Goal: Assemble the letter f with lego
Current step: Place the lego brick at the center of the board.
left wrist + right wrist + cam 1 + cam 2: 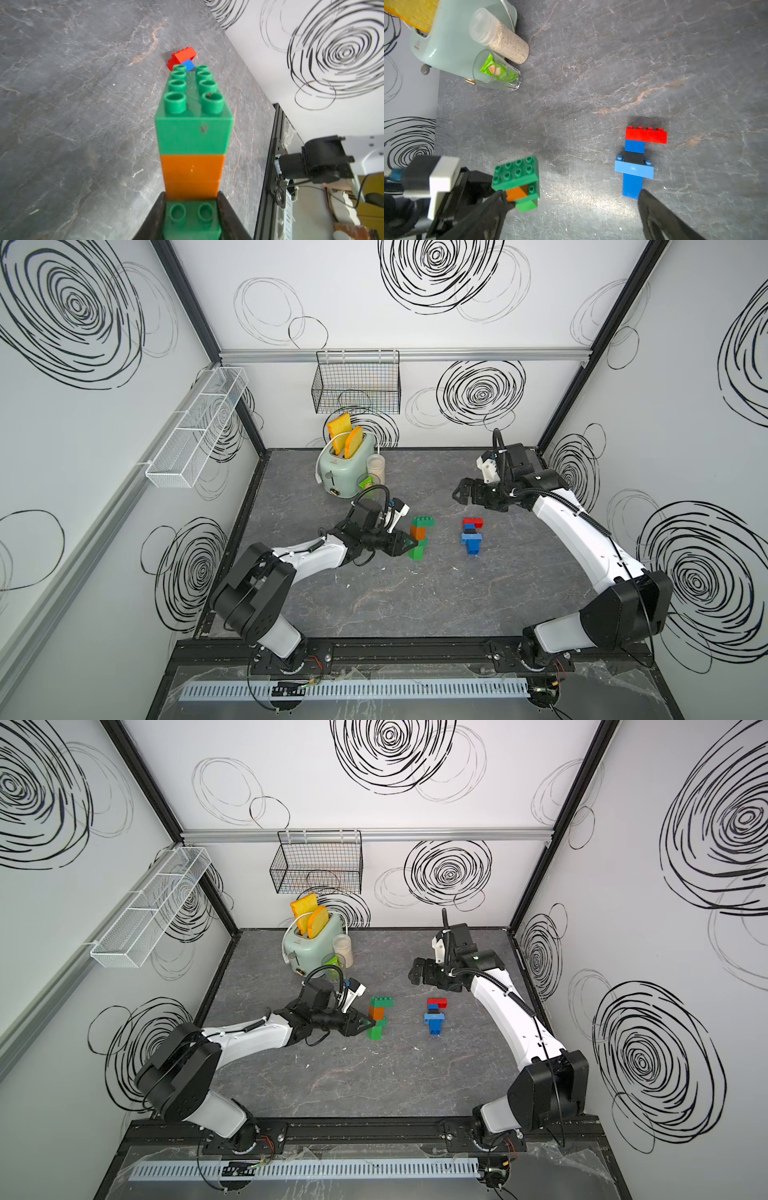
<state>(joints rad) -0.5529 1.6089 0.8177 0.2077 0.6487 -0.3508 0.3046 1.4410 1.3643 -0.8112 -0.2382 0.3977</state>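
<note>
A green and orange stack [517, 180] was held above the grey marbled table [591, 72], with an eight-studded green brick [516, 173] on top, orange under it and more green below. The left gripper was closed on the stack's lower part. Well apart was a second build [636, 162]: a red oblong [646, 136], then dark blue, black, a light blue crossbar [634, 171] and dark blue again. The right gripper [575, 193] had its jaws spread wide with only bare table between them. Further off, a jar of pale grains [508, 41] and a glass [496, 70] holding a green packet crowded just beside a mint toaster [446, 41]
</note>
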